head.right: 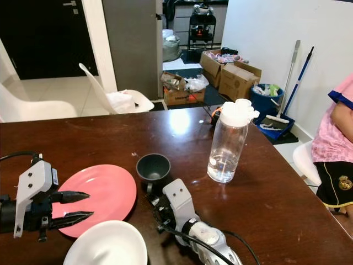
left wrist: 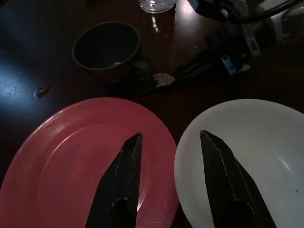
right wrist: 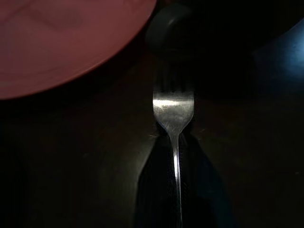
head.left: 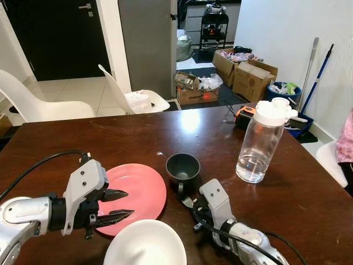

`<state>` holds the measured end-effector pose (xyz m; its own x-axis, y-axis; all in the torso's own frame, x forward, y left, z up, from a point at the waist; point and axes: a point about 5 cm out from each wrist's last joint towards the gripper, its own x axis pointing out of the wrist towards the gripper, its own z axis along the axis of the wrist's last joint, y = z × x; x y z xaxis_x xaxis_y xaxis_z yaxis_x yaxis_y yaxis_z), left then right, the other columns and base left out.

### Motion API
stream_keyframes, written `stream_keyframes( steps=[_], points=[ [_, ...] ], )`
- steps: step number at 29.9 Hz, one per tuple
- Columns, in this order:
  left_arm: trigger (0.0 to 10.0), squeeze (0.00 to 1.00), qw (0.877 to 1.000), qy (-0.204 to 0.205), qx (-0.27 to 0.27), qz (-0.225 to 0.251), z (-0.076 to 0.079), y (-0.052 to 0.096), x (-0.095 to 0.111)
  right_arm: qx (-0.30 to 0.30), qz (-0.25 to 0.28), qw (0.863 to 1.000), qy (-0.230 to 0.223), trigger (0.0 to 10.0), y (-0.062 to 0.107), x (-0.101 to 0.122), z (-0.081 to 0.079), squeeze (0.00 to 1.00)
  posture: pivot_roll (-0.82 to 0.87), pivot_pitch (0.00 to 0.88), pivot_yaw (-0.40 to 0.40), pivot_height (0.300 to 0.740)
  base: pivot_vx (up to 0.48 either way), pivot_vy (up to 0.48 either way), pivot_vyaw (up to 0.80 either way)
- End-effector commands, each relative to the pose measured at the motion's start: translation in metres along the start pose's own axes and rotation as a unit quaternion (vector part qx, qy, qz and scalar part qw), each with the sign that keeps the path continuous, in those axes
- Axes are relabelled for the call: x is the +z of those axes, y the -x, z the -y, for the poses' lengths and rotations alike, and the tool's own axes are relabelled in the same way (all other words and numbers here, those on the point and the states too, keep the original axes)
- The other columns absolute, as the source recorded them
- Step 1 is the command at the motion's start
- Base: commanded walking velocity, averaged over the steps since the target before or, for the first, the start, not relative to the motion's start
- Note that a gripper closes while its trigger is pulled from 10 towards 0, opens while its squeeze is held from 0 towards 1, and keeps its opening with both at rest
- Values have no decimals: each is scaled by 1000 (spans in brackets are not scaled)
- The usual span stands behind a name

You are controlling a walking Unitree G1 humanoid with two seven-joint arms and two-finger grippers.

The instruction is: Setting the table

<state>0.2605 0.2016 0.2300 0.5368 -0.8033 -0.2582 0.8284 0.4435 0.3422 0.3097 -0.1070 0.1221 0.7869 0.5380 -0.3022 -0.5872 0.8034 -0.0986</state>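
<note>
My right gripper (right wrist: 175, 156) clamps the fork (right wrist: 174, 114) by its handle, tines just beside the dark cup (head.left: 183, 167), right of the pink plate (head.left: 140, 190). My left gripper (head.left: 118, 206) hovers over the plate's near edge, fingers apart, nothing held. White bowl (head.left: 146, 244) sits just beside the plate. Water bottle (head.left: 262, 141) stands further right on the table (head.left: 127, 132).

Table (head.left: 83, 130): plate (head.left: 140, 187), bowl (head.left: 146, 245), cup (head.left: 182, 167), bottle (head.left: 259, 144)
</note>
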Motion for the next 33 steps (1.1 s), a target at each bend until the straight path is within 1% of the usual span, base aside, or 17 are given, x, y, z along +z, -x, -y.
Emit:
stream_keyframes(
  steps=[1,6,7,8,9,10,11,12,15,19,22,24,25,26,31,32,33],
  points=[
    [10000,0,1000,3,-5,-3,3,-1,-1,6,-67,997,-29,0,2,-30,-5,0,67,152,96,740,0,0,0],
    [10000,0,1000,3,-5,-2,3,-2,0,-6,-66,997,-45,0,3,-29,-6,0,68,155,95,740,0,0,0],
    [10000,0,1000,2,-6,-1,3,-3,0,-42,-59,995,-75,4431,2,-23,-4,0,66,157,92,740,0,0,0],
    [10000,0,1000,2,-7,-1,3,-3,1,-56,-57,993,-84,4431,2,-20,-3,0,66,157,92,740,0,0,0],
    [10000,0,1000,1,-7,0,3,-3,1,-63,-55,993,-88,10000,2,-19,-3,0,66,157,92,740,0,0,0],
    [10000,0,1000,1,-8,0,2,-3,1,-70,-47,991,-99,10000,3,-15,-4,0,67,159,91,740,0,0,0],
    [10000,0,1000,1,-8,0,2,-3,1,-70,-47,991,-99,10000,3,-15,-4,0,67,159,91,740,0,0,0],
    [10000,0,1000,-1,-9,0,2,-4,2,-84,-30,988,-126,10000,3,-8,-8,0,69,161,90,740,0,0,0],
    [10000,0,1000,-3,-12,2,1,-5,3,-97,-5,981,-168,10000,5,4,-17,0,68,163,91,740,0,0,0],
    [10000,0,1000,-4,-19,3,2,-7,3,-98,7,976,-196,10000,7,13,-31,0,67,165,92,740,0,0,0],
    [10000,0,1000,-4,-21,4,3,-9,4,-95,4,977,-190,10000,9,14,-38,0,66,165,92,740,0,0,0],
    [10000,0,1000,-4,-25,5,3,-10,4,-97,-8,978,-184,10000,12,10,-43,0,64,166,92,740,0,0,0],
    [10000,0,1000,-4,-25,5,3,-10,4,-97,-8,978,-184,10000,12,10,-43,0,64,166,92,740,0,0,0],
    [10000,0,1000,-4,-27,7,4,-12,4,-104,-30,979,-171,10000,16,0,-46,0,63,165,89,740,0,0,0],
    [10000,0,999,-3,-31,10,5,-15,4,-126,-60,977,-158,10000,21,-13,-46,0,61,166,85,740,0,0,0],
    [10000,0,999,-3,-33,11,6,-16,5,-158,-70,974,-149,10000,26,-17,-42,0,61,166,84,740,0,0,0],
    [10000,0,999,-3,-33,11,6,-16,5,-158,-70,974,-149,10000,26,-17,-42,0,61,166,84,740,0,0,0]
  ],
)
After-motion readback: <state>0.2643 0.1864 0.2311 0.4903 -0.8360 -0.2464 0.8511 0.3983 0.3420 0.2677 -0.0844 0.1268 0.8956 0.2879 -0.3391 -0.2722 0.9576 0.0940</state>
